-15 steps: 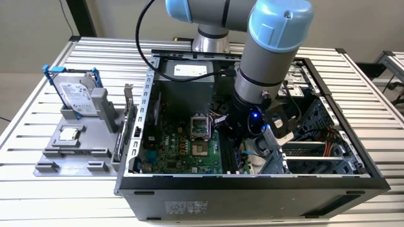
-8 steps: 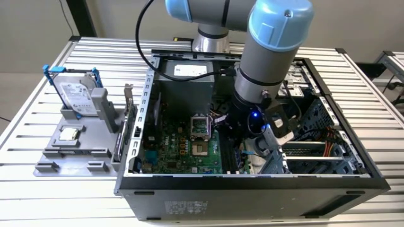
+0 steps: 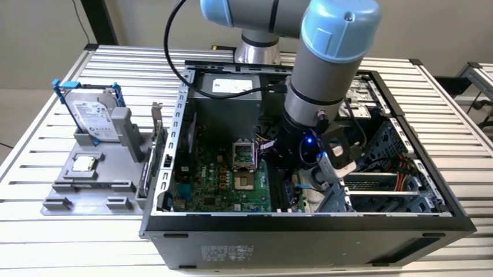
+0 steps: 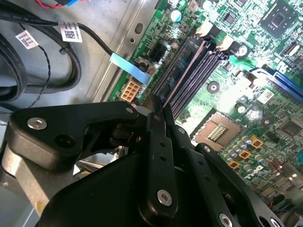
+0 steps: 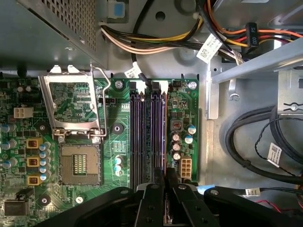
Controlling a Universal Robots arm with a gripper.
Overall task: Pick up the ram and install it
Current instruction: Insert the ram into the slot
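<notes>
Inside the open computer case [image 3: 308,222], over the motherboard [image 3: 219,179], I log the following.

Item: hand [image 5: 165,189]. It sits low above the memory slots [image 5: 147,135], fingers [image 4: 158,142] drawn narrow. A thin edge shows between them in both wrist views; I take this for the ram [image 4: 165,109], held edge-on, though little of it is visible.

Item: memory slots. A row of dark parallel slots beside the open processor socket [image 5: 80,163]. The stick's lower edge lies along the slot on the side away from the socket; whether it is touching or just above, I cannot tell.

Item: parts tray [image 3: 92,184] on the desk [image 3: 431,115], at the exterior view's left. It carries the hard drive [image 3: 94,118] in its blue frame and the processor chip [image 3: 83,164].

Step in hand, by my judgement: the pick is done, the install is under way, at the alignment or seating stage.

Requirement for the move: stick square to the slot along its length, straight pressure down, end latches free.
</notes>
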